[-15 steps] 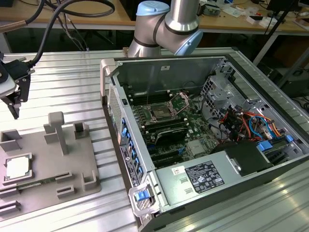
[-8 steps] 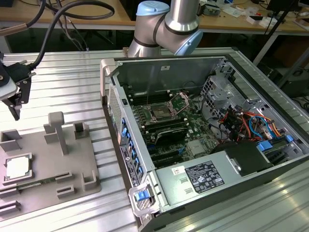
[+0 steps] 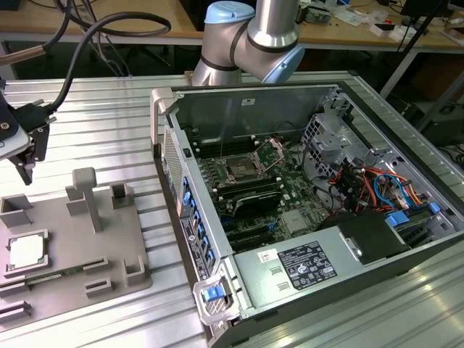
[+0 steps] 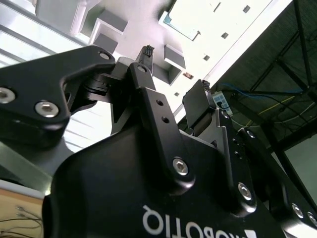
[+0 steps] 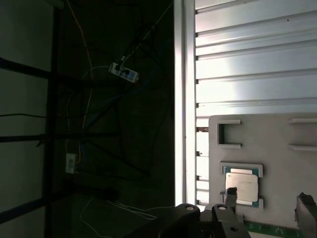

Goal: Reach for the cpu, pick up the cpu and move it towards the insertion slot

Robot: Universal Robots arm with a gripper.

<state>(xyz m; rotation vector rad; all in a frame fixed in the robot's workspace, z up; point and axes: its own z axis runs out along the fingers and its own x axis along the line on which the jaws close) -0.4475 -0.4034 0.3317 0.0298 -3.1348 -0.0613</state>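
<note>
Cpu (image 3: 25,251), a small thin square chip with a pale silvery-white metal top, lies flat in a square recess of the grey plastic tray (image 3: 109,246), at the exterior view's left. The tray rests on a ribbed aluminium table (image 3: 109,116).

The black two-fingered gripper (image 3: 30,156) hangs above the tray's far edge, clear of the cpu and touching nothing. In the first wrist view the chip (image 5: 241,187) sits in its teal-edged recess, with one dark fingertip (image 5: 230,196) overlapping its edge in the picture and the other well to the side. In the second wrist view the fingers (image 4: 146,54) stand apart with nothing between them (pale tray blocks show through the gap).

The insertion slot (image 3: 241,171), a square dark socket framed in silver metal, sits in the green motherboard (image 3: 290,192) inside an open grey metal computer case (image 3: 167,109), well apart from tray and gripper, toward the exterior view's right. Its hinged bracket seems to be raised, though that is hard to make out. The silver and pale blue robot arm (image 3: 254,36) rises behind the case.
</note>
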